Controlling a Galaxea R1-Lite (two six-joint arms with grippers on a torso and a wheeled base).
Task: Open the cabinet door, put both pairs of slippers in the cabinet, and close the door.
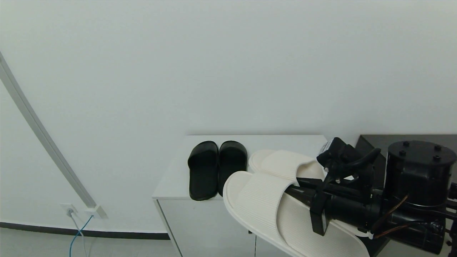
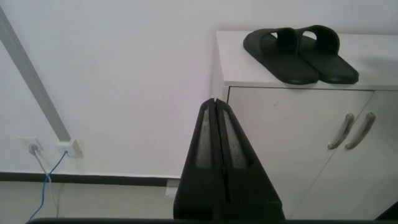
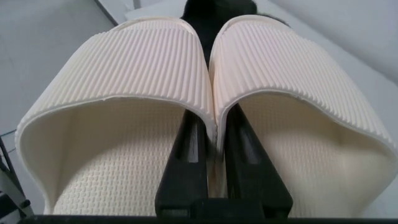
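The right gripper (image 3: pixel 215 143) is pinching the white slippers (image 3: pixel 143 81) by their touching inner edges, with one finger lying inside each slipper. The two ribbed straps are arching side by side over the fingers.

White slippers (image 3: pixel 143 68) look ribbed foam, black slippers (image 1: pixel 205 171) matt rubber, cabinet (image 1: pixel 207 221) smooth.

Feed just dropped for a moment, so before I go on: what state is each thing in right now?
Cabinet doors: both closed.
Black slippers: side by side on cabinet top, untouched.
White slippers: pinched together in right gripper, partly past the cabinet's front edge.
Left gripper: shut, empty.
Right gripper: shut on white slippers.
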